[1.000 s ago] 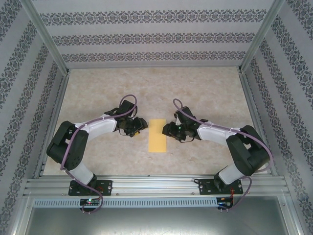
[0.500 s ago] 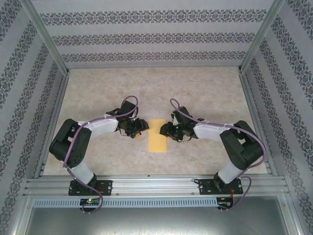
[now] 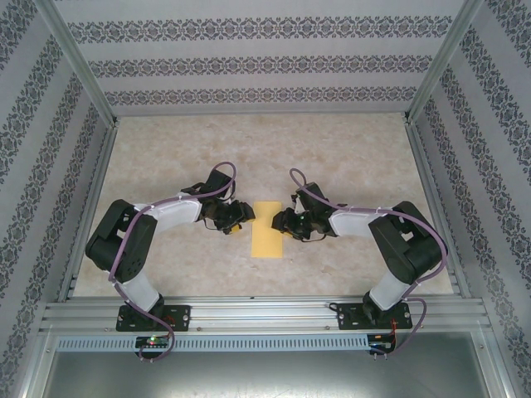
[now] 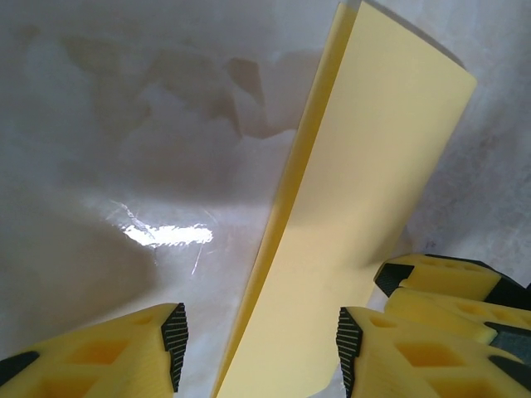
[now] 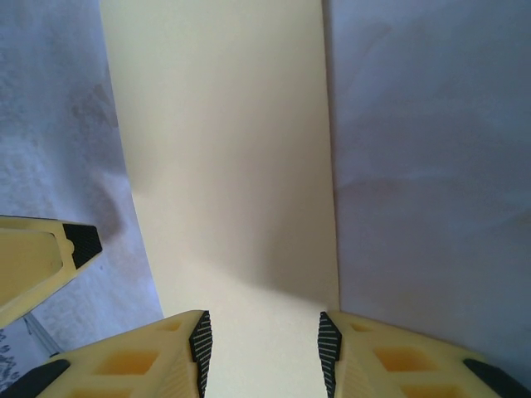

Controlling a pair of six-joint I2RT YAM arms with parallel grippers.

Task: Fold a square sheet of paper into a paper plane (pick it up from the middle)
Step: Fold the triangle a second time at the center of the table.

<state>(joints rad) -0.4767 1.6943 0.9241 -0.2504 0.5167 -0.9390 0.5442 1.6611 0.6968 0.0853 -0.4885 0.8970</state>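
The yellow square sheet of paper (image 3: pixel 267 229) lies on the table folded in half into a narrow rectangle. In the left wrist view the sheet (image 4: pixel 365 191) shows two layers, with its long left edge slightly raised. My left gripper (image 3: pixel 240 217) is at the sheet's left side, open, its jaws (image 4: pixel 259 340) straddling that raised edge. My right gripper (image 3: pixel 281 222) is at the right side, open, with its jaws (image 5: pixel 261 344) low over the sheet (image 5: pixel 224 149). Neither gripper is pinching the paper. The right gripper's fingers (image 4: pixel 431 278) show beside the left one.
The marbled beige tabletop (image 3: pixel 274 149) is fenced by patterned walls (image 3: pixel 265 62) and metal frame posts (image 3: pixel 79 70). An aluminium rail (image 3: pixel 265 313) with both arm bases runs along the near edge.
The right gripper has edged slightly left and down at the sheet's right edge and its arm has folded in a little. The left gripper has crept slightly right. The paper has not moved.
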